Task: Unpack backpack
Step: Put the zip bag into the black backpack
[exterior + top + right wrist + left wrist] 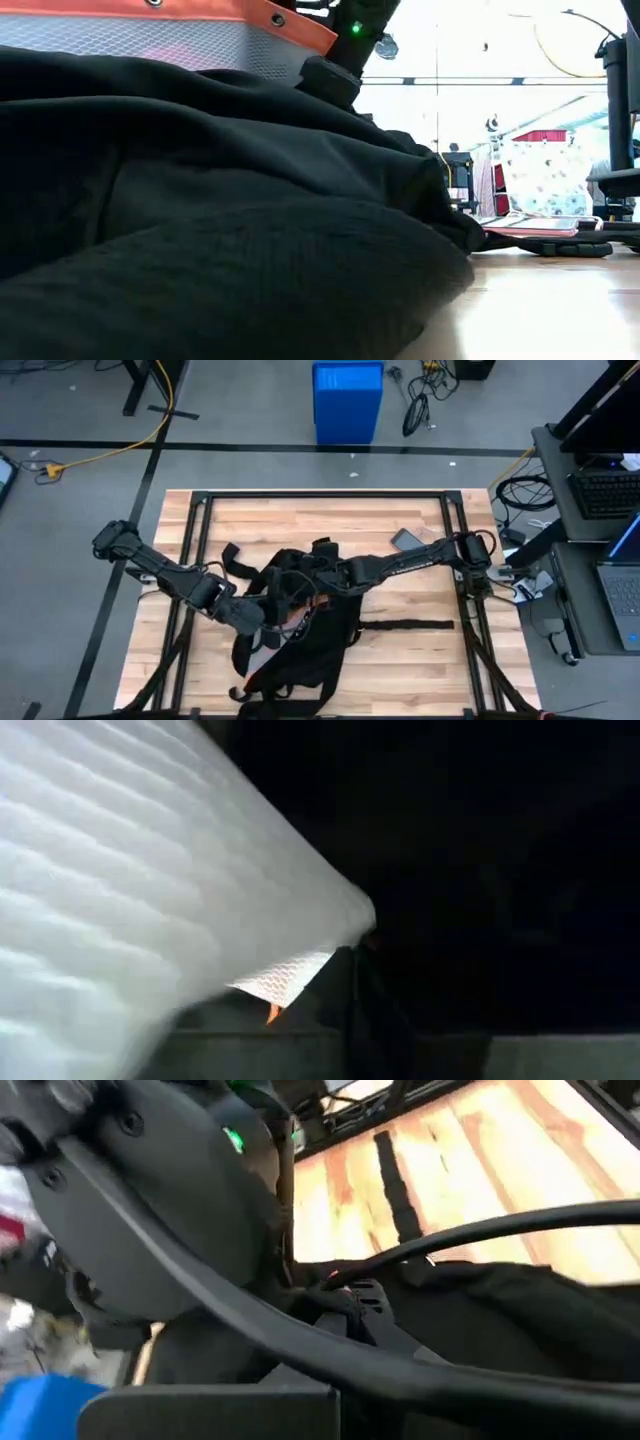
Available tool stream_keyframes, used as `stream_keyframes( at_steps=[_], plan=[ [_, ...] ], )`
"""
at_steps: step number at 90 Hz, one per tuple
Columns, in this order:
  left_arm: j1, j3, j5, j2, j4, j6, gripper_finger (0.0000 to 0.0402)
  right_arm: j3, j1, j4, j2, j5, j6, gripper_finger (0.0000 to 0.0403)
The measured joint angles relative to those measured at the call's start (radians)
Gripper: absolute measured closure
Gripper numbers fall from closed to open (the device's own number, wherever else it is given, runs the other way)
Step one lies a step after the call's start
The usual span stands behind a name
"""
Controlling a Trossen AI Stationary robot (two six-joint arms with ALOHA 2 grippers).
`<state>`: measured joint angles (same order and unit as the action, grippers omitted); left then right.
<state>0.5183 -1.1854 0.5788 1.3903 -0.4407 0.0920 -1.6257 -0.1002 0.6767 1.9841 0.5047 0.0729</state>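
The backpack (pixel 300 630) lies on the wooden table (pixel 400 660), in its middle near the front edge. Both grippers, the left gripper (pixel 262 615) and the right gripper (pixel 290 588), meet at its opening; I cannot tell their fingers' state.

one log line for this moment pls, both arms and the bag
backpack: on wooden table, near middle | right gripper: inside bag opening, fingers hidden | left gripper: at bag's left edge | orange-edged mesh pouch: raised above bag

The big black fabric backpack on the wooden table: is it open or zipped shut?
Open. In the high view both grippers meet at the large black fabric backpack, and the right wrist view looks into its dark interior at a white mesh pouch.
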Motion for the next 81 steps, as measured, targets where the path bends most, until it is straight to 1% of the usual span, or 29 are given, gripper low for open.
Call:
stream_keyframes(
  at_steps=[16,25,30,42,54,67,81],
  plan=[
    [-0.023,0.0,-0.015,0.01,-0.134,-0.161,0.04,0.0,0.049,-0.007,0.0,-0.094,-0.031,0.0402],
    [-0.031,0.0,-0.02,0.019,-0.213,-0.232,0.04,0.0,0.06,0.001,0.0,-0.096,-0.024,0.0403],
    [-0.031,0.0,-0.022,0.025,-0.227,-0.27,0.04,0.0,0.061,0.0,0.0,-0.096,-0.016,0.0403],
    [-0.027,0.002,-0.071,0.034,-0.239,-0.269,0.0391,0.0,0.065,-0.013,-0.002,-0.081,-0.01,0.0403],
    [-0.03,0.002,-0.032,0.032,-0.249,-0.269,0.0382,0.0,0.061,-0.005,-0.005,-0.079,-0.017,0.0397],
    [-0.029,0.002,-0.016,0.032,-0.258,-0.268,0.0391,0.0,0.049,0.012,-0.026,-0.07,-0.012,0.0374],
    [-0.031,0.001,0.021,0.032,-0.259,-0.258,0.0399,0.0,0.049,0.018,-0.047,0.053,-0.025,0.0345]
  ],
)
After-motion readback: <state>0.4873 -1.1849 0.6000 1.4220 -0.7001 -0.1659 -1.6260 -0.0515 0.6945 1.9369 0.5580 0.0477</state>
